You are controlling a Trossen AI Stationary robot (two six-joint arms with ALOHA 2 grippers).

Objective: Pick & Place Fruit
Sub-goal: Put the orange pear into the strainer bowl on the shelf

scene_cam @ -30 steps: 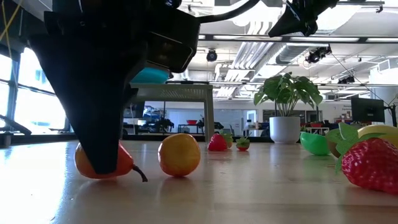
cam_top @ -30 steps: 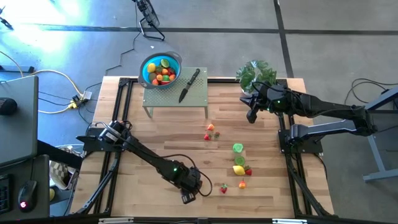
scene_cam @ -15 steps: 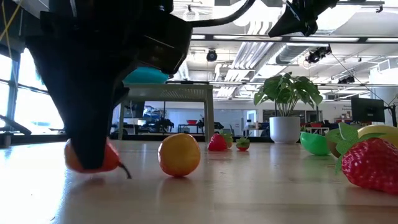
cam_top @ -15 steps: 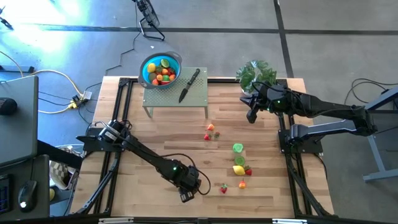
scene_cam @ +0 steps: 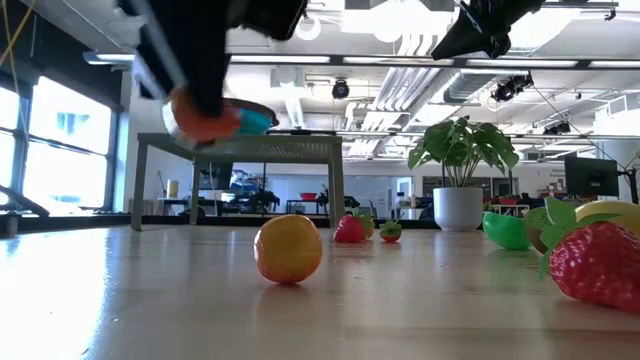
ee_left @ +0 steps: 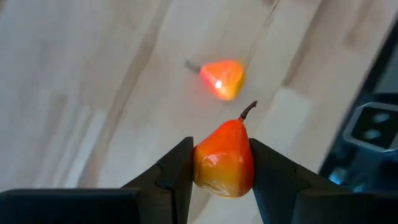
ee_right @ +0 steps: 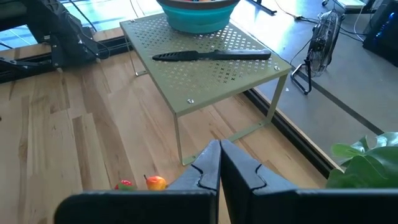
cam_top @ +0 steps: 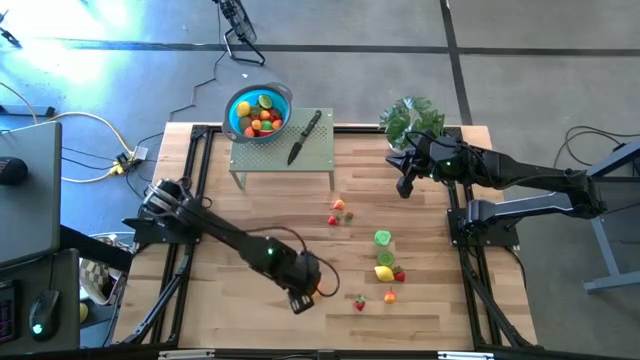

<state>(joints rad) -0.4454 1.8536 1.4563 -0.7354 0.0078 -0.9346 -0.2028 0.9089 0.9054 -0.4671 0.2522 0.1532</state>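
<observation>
Left gripper (ee_left: 221, 163) clamped on an orange-red pear (ee_left: 224, 167), lifted off the wood table (cam_top: 250, 215) at approx 6 o'clock. I've got the blue bowl (cam_top: 258, 111) at 12, on the green stand (cam_top: 300, 158) w/ a knife (cam_top: 305, 136). Rest of the fruit (cam_top: 384, 262) sits loose toward 4. Right gripper (ee_right: 219, 163) pinched shut, empty, parked by the plant (cam_top: 408, 117). Risk, I reckon: pear's smooth and tapered, a fast swing could squirt it out. Room behind: open office, ceiling lights, windows.
</observation>
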